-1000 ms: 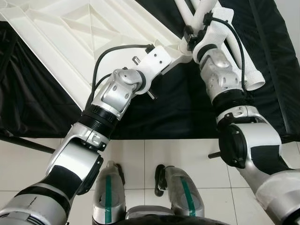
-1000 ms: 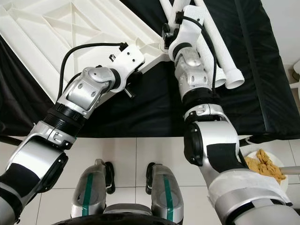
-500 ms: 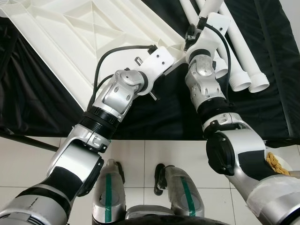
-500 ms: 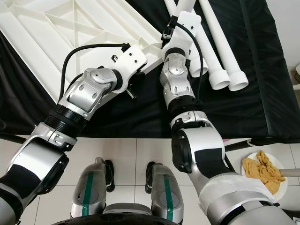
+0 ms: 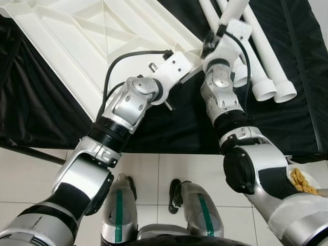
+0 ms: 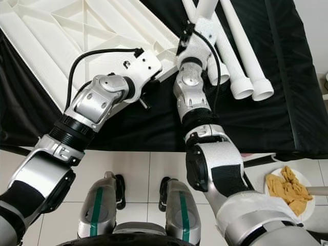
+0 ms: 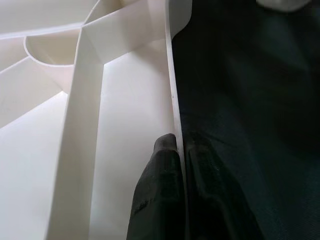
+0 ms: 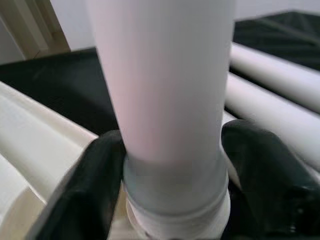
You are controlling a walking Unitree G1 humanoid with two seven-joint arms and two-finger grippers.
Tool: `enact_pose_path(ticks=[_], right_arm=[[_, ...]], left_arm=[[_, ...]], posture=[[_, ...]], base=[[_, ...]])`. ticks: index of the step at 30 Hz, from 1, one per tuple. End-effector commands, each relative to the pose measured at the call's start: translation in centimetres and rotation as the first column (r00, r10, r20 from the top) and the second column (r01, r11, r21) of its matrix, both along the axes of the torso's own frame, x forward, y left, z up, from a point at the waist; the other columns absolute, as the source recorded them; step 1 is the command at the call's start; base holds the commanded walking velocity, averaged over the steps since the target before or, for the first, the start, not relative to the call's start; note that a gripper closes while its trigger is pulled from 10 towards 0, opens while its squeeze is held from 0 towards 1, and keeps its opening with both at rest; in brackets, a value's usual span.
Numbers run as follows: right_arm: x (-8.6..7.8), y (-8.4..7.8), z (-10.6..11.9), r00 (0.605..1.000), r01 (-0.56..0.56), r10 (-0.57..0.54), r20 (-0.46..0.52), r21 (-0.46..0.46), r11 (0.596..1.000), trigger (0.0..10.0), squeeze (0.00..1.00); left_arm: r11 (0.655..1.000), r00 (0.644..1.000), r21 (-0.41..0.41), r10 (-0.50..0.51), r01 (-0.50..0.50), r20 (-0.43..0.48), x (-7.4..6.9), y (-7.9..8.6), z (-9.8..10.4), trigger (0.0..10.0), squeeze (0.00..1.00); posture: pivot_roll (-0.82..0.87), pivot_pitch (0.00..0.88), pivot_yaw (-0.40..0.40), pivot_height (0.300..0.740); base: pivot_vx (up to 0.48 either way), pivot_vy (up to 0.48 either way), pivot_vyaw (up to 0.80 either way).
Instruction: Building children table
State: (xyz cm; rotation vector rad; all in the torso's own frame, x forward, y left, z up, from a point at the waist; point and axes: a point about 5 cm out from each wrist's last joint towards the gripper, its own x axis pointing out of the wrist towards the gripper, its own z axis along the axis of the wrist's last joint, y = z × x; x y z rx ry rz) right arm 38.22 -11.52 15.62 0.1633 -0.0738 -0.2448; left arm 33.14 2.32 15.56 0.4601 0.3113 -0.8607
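Observation:
A white ribbed tabletop [image 5: 92, 36] lies upside down on the black cloth [image 5: 31, 102]. My left gripper [image 7: 179, 142] is shut on the tabletop's thin rim [image 7: 172, 75] near its right corner, one finger on each side. My right gripper [image 8: 175, 150] is shut on a white table leg [image 8: 165, 75]. Its black fingers [image 8: 95, 175] clamp the leg just above the threaded end. That leg [image 5: 234, 7] stands steeply over the same corner of the tabletop.
Three more white legs [image 5: 266, 56] lie side by side on the cloth to the right of my right arm. A white plate with yellow pieces [image 6: 287, 189] sits on the tiled floor [image 5: 154, 179] at the right. A dark bar [image 5: 25, 151] runs along the cloth's left front edge.
My right arm has swung left toward the tabletop corner with the leg, uncovering the three legs on the cloth. The left gripper stays on the rim.

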Motion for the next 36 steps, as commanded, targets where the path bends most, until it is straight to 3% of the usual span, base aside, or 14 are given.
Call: enact_pose_path(ticks=[1,10,11,19,27,28,34,35,36], right_arm=[[-0.2,-0.4,-1.0,0.999,0.009,-0.009,-0.041,0.015,1.0,10.0,1.0],[0.0,-0.5,-0.3,0.998,-0.059,0.058,0.015,0.025,0.998,10.0,1.0],[0.1,-0.5,0.0,0.997,-0.079,0.078,0.028,0.016,0.997,10.0,0.03],[0.6,-1.6,1.3,0.966,-0.237,0.237,0.098,-0.011,0.971,10.0,0.0],[1.0,-3.4,2.1,0.939,-0.324,0.33,0.099,-0.072,0.943,10.0,0.0],[1.1,-4.2,2.5,0.925,-0.357,0.368,0.094,-0.118,0.927,10.0,0.0],[1.1,-4.4,2.6,0.915,-0.379,0.392,0.093,-0.132,0.916,10.0,0.0],[1.0,-5.0,2.5,0.89,-0.438,0.451,0.065,-0.153,0.886,10.0,0.0],[1.0,-5.0,2.5,0.89,-0.438,0.451,0.065,-0.153,0.886,10.0,0.0]], left_arm=[[0.998,0.998,-0.017,-0.057,0.058,0.027,-0.5,-0.9,0.7,10.0,0.0],[0.998,0.997,-0.019,-0.067,0.068,0.026,-0.6,-1.1,0.6,10.0,0.0],[0.997,0.997,-0.018,-0.068,0.068,0.026,-0.7,-1.1,0.6,10.0,0.0],[0.997,0.997,-0.013,-0.079,0.08,0.02,-1.0,-1.2,0.2,10.0,0.0],[0.996,0.996,-0.01,-0.087,0.087,0.018,-1.2,-1.3,0.0,10.0,0.0],[0.996,0.996,-0.01,-0.088,0.088,0.019,-1.3,-1.4,0.1,10.0,0.0],[0.996,0.996,-0.01,-0.088,0.088,0.019,-1.3,-1.4,0.1,10.0,0.0],[0.996,0.996,-0.009,-0.089,0.089,0.021,-1.2,-1.3,0.2,10.0,0.0],[0.996,0.996,-0.009,-0.089,0.089,0.021,-1.2,-1.3,0.2,10.0,0.0]], posture=[[0.06,0.069,-0.024,0.74],[0.06,0.053,-0.024,0.74],[0.06,0.053,-0.024,0.74],[0.06,0.037,-0.029,0.74],[0.06,0.034,-0.033,0.74],[0.06,0.034,-0.033,0.74],[0.06,0.035,-0.033,0.74],[0.05,0.041,-0.028,0.74],[0.05,0.041,-0.028,0.74]], base=[[0.0,0.0,0.0],[0.0,0.0,0.0],[0.0,0.0,0.0],[0.0,0.0,0.0],[0.0,0.0,0.0],[0.0,0.0,0.0],[0.0,0.0,0.0],[0.0,0.0,0.0],[0.0,0.0,0.0]])
